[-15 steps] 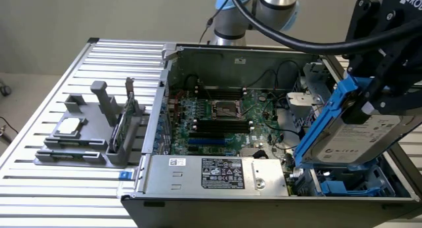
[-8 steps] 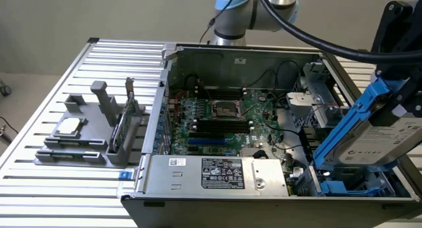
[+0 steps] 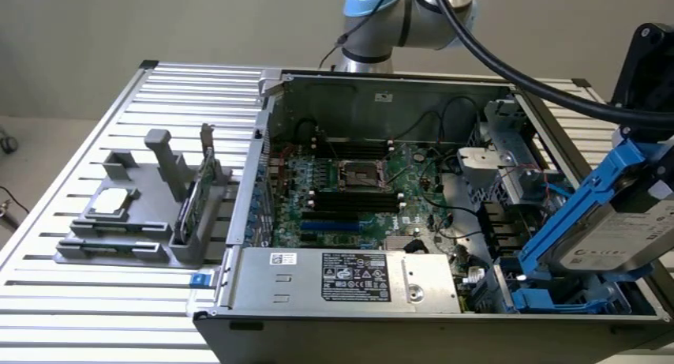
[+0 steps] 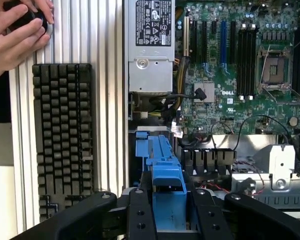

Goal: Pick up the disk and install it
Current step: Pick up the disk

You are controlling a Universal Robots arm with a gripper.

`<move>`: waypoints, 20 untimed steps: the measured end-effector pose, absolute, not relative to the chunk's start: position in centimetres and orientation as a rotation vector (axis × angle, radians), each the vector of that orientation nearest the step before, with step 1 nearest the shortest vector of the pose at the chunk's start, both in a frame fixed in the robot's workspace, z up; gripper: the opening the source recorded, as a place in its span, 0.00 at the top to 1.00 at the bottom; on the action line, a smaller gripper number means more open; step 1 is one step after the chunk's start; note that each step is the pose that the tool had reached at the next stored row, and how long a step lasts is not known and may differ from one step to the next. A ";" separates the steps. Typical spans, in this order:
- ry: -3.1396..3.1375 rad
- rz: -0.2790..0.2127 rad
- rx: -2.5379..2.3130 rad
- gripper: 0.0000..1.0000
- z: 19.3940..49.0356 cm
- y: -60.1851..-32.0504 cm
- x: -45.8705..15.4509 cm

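Counting what I am seeing from here: seven kinds, one of each.
I am counting one disk (image 3: 621,230), one computer case (image 3: 380,91), one motherboard (image 3: 348,182), one power supply (image 3: 348,277), one grey holder (image 3: 132,222), one table (image 3: 63,317) and one keyboard (image 4: 62,140).

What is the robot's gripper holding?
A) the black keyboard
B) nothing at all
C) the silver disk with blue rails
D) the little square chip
C: the gripper is shut on the disk, clamping its blue rails, and the disk hangs tilted over the open computer case.
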State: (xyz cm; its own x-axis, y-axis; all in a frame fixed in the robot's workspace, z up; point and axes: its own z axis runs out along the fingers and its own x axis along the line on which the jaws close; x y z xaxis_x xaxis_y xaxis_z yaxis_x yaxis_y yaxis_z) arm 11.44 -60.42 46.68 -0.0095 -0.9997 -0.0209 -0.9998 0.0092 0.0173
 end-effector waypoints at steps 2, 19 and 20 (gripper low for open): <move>2.232 0.039 -2.210 0.67 46.4 -60.1 11.5; 2.229 0.028 -2.223 0.67 45.5 -59.5 11.5; 2.229 0.028 -2.223 0.67 45.5 -59.5 11.5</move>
State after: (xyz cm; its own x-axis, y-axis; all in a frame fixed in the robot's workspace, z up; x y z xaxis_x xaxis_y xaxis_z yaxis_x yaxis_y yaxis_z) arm 11.50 -59.45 45.48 -0.0027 -1.0000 -0.0077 -0.9998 0.0026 0.0173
